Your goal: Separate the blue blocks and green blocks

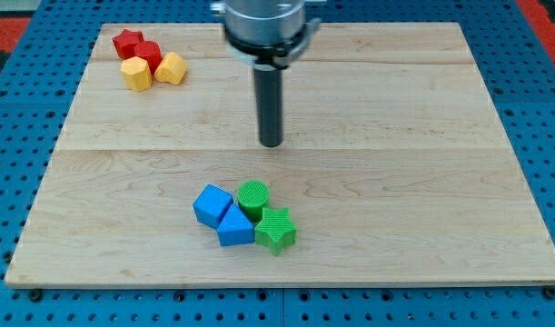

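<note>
A blue cube [212,204] and a blue triangular block [234,226] sit near the view's bottom centre, touching each other. A green cylinder [253,196] and a green star block [275,229] press against them on their right, so all of them form one tight cluster. My tip [272,143] stands above the cluster toward the view's top, a short gap away from the green cylinder and touching no block.
A red star block [126,42], a red block [148,53], a yellow block [136,74] and another yellow block [171,68] are bunched at the view's top left. The wooden board [395,182] lies on a blue pegboard.
</note>
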